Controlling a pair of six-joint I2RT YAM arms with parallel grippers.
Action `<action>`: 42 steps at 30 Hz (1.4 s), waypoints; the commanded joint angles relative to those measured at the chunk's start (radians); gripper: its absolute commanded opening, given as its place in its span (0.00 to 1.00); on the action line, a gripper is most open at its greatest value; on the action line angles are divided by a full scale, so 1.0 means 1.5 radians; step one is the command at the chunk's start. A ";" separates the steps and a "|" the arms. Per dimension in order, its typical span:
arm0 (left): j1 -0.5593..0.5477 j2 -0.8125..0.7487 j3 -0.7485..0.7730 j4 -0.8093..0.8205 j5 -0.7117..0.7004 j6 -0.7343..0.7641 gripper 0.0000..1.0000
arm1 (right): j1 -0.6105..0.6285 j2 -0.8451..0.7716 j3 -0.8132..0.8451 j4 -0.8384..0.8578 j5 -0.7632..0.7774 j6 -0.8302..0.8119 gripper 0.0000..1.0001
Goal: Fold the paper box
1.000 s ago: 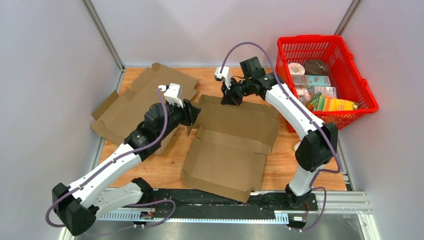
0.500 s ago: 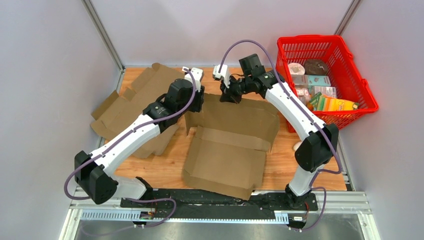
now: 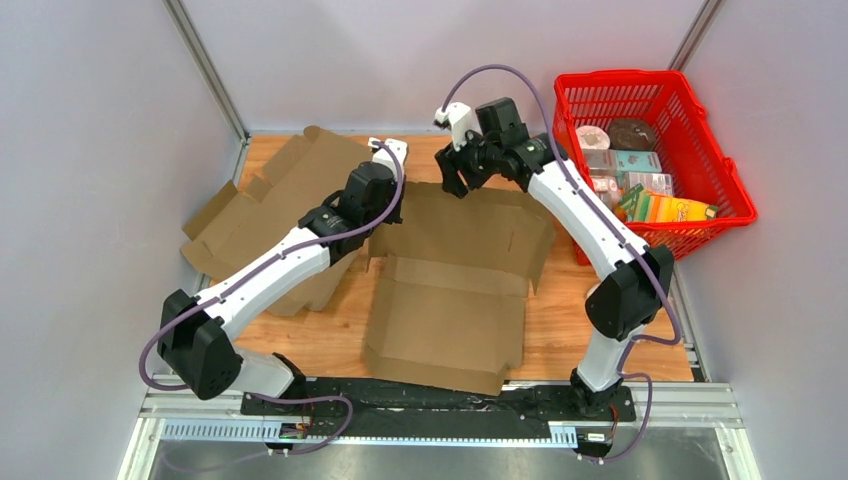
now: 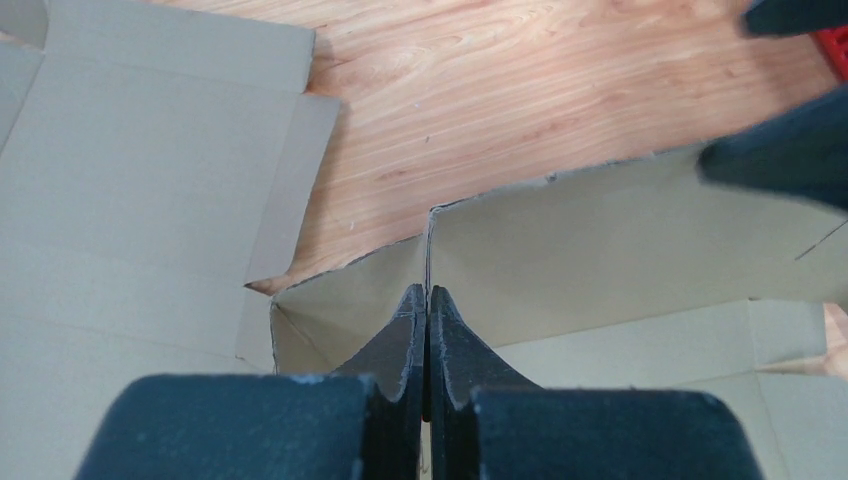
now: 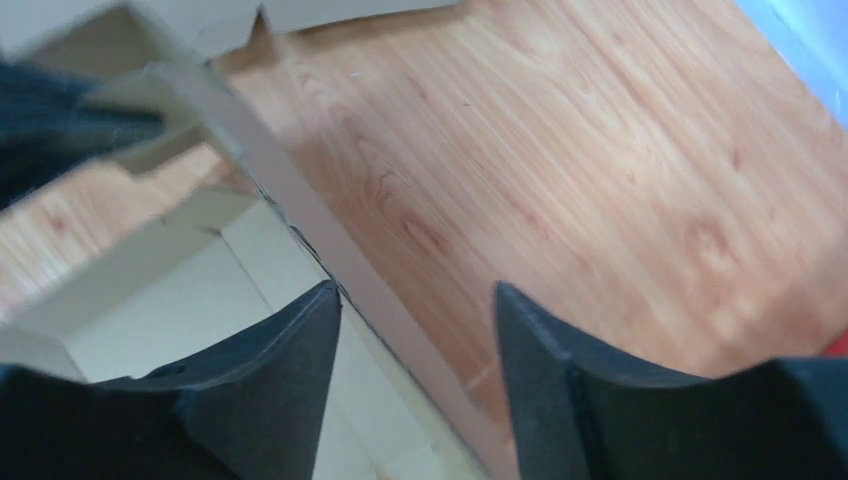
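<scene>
While the paper box (image 3: 445, 320) lies opened out on the tabletop (image 3: 565, 335), its near panel rests flat and its rear wall stands partly raised.

At the box's rear-left corner, the left end effector (image 4: 428, 300) is closed. Its fingertips are pressed together at the slit where the rear wall meets the side flap. Whether a ply of cardboard is pinched between them cannot be told.

At the box's rear edge, the right end effector (image 5: 415, 300) stands open, with the top edge of the wall passing between its fingers.

A spare flat blank (image 3: 265, 200) lies left of the box. A red basket (image 3: 620, 76) sits to the box's far right.

Risk: with the right end effector released, the raised wall appears to depend on the left one alone.
- If that hold is slight, the wall may spring back flat.
- A pull applied only at the corner may crease or tear the slit.

Change from one second ago:
- The left end effector was open beside the box's left edge. It has advanced to the rear-left corner and closed.
- The right end effector was clamped on the rear wall. It has opened and risen slightly.
</scene>
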State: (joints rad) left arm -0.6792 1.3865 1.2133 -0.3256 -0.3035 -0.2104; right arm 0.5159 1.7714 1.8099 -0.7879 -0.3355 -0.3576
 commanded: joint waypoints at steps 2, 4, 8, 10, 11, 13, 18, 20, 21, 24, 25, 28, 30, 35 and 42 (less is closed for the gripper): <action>0.001 -0.039 -0.042 0.094 -0.039 -0.051 0.00 | 0.001 -0.019 0.140 -0.120 0.246 0.366 0.73; 0.001 -0.045 -0.054 0.099 -0.040 -0.057 0.00 | 0.001 -0.043 0.132 -0.132 0.229 0.480 0.75; 0.002 -0.066 -0.077 0.119 -0.043 -0.063 0.00 | 0.002 -0.121 0.082 -0.119 0.262 0.748 0.82; 0.001 -0.081 -0.092 0.127 -0.044 -0.065 0.00 | 0.001 -0.137 0.033 -0.089 0.164 0.841 0.84; 0.001 -0.085 -0.097 0.134 -0.042 -0.065 0.00 | 0.003 -0.147 0.017 -0.060 0.141 0.932 0.84; 0.001 -0.091 -0.105 0.136 -0.042 -0.066 0.00 | 0.007 -0.152 -0.014 -0.050 0.124 1.025 0.85; 0.002 -0.108 -0.116 0.147 -0.039 -0.071 0.00 | 0.046 -0.174 -0.100 -0.004 0.211 1.280 0.83; 0.001 -0.113 -0.117 0.145 -0.037 -0.073 0.00 | 0.054 -0.172 -0.128 0.031 0.215 1.321 0.78; 0.002 -0.115 -0.120 0.147 -0.038 -0.073 0.00 | 0.055 -0.170 -0.130 0.036 0.223 1.345 0.75; 0.002 -0.125 -0.131 0.158 -0.035 -0.072 0.00 | 0.056 -0.151 -0.129 0.019 0.273 1.380 0.65; 0.001 -0.130 -0.135 0.168 -0.035 -0.069 0.00 | 0.056 -0.147 -0.132 0.018 0.278 1.389 0.61; 0.001 -0.136 -0.146 0.185 -0.031 -0.066 0.00 | 0.057 -0.138 -0.148 0.032 0.297 1.412 0.57; 0.001 -0.140 -0.152 0.193 -0.020 -0.064 0.00 | 0.057 -0.127 -0.146 0.033 0.297 1.418 0.56; -0.003 -0.143 -0.166 0.212 -0.007 -0.059 0.00 | 0.057 -0.109 -0.150 0.044 0.294 1.423 0.49; -0.004 -0.156 -0.196 0.244 0.023 -0.060 0.00 | 0.058 -0.140 -0.239 0.112 0.312 1.396 0.33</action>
State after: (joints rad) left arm -0.6800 1.1999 0.9409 -0.0570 -0.3195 -0.3000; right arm 0.6010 1.6077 1.5372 -0.7273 0.0803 1.7393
